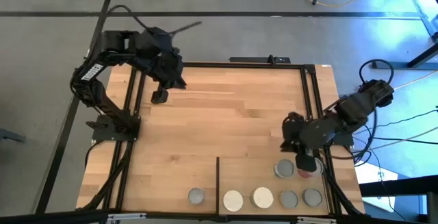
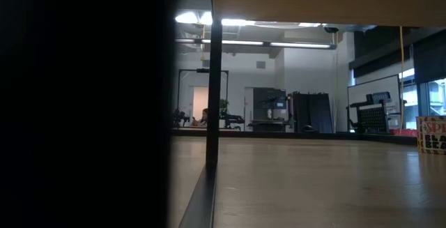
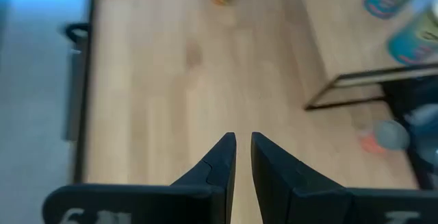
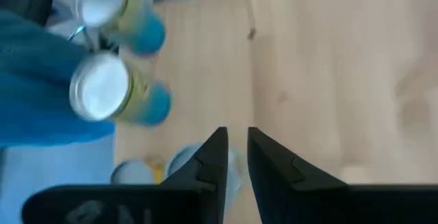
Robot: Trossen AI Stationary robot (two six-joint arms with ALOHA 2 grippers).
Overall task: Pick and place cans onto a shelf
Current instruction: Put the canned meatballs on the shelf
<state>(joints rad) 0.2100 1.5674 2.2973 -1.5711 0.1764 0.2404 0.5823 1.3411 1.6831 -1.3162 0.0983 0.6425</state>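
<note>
We find the right claw nearly closed and empty, above and to the left of the red-sided round metal can on the light-wood shelf.

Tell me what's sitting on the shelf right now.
On the shelf, five cans show in the high view: four in a row along the near edge and one behind them. A red-sided can lies half hidden under the right tool.

Cans silver-topped, two whitish; shelf light wood
</note>
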